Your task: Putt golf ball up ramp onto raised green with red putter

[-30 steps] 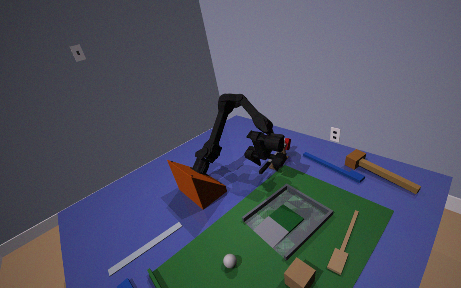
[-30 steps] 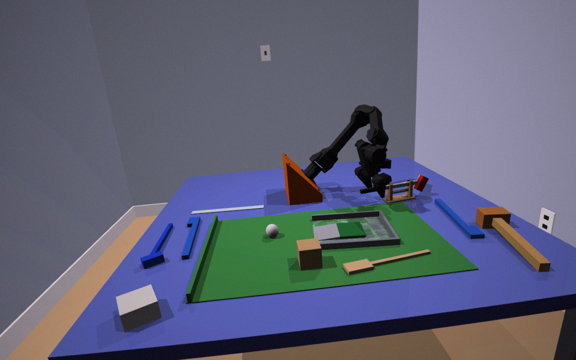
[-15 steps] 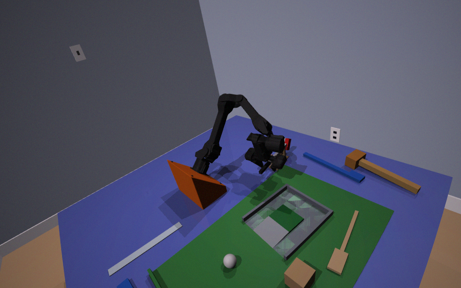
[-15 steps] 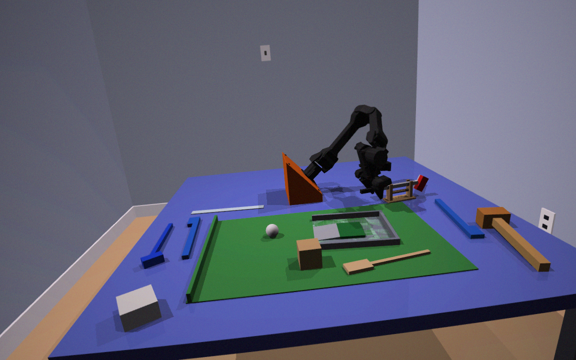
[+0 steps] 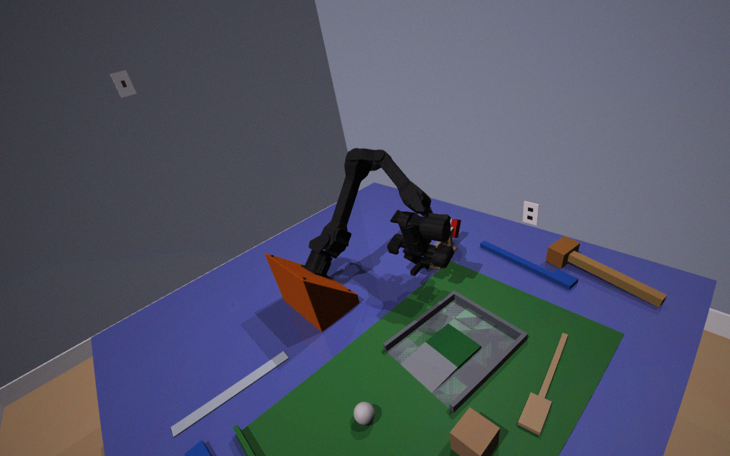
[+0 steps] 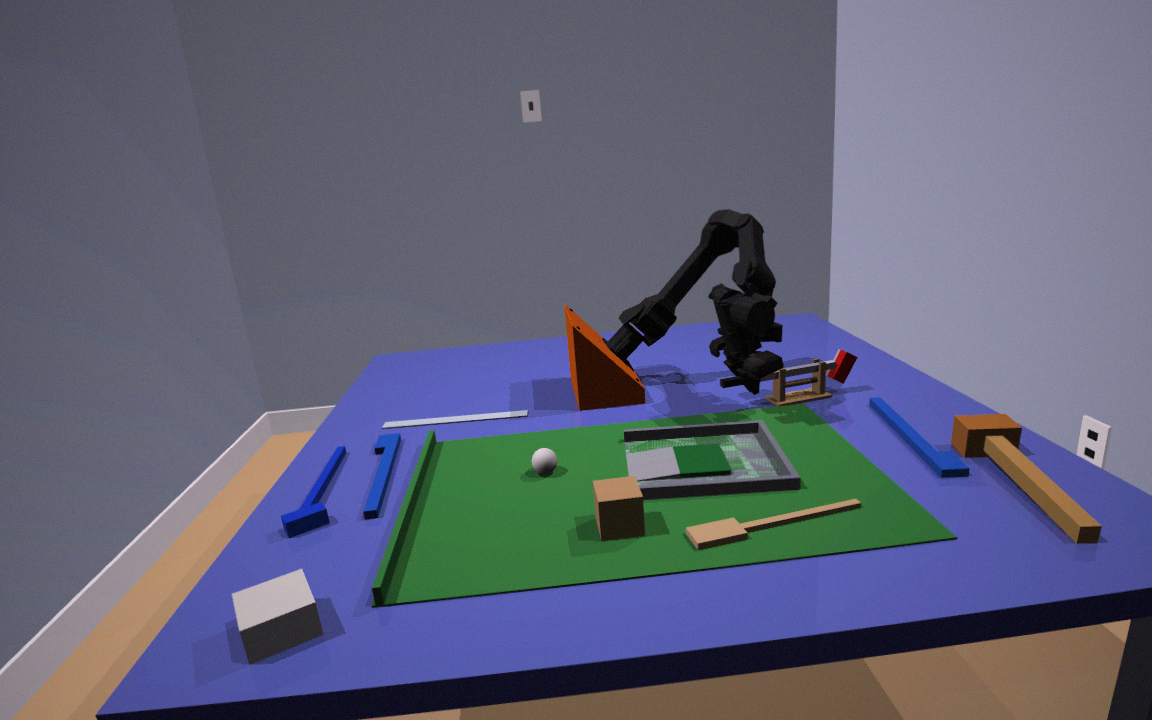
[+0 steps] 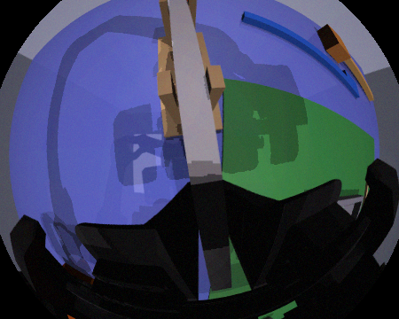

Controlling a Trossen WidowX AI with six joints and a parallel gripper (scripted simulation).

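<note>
The red putter has a red head, grey shaft and black grip. Its shaft lies between the posts of a wooden stand at the back right. My gripper is shut on the black grip, just behind the shaft; the grip's end sticks out past the fingers. The white golf ball sits on the green mat, in front of the grey ramp. The ramp leads to the raised green, inside a grey border.
A wooden block and a wooden paddle lie on the mat. A blue club and a mallet lie right of it. An orange wedge stands at the arm's base.
</note>
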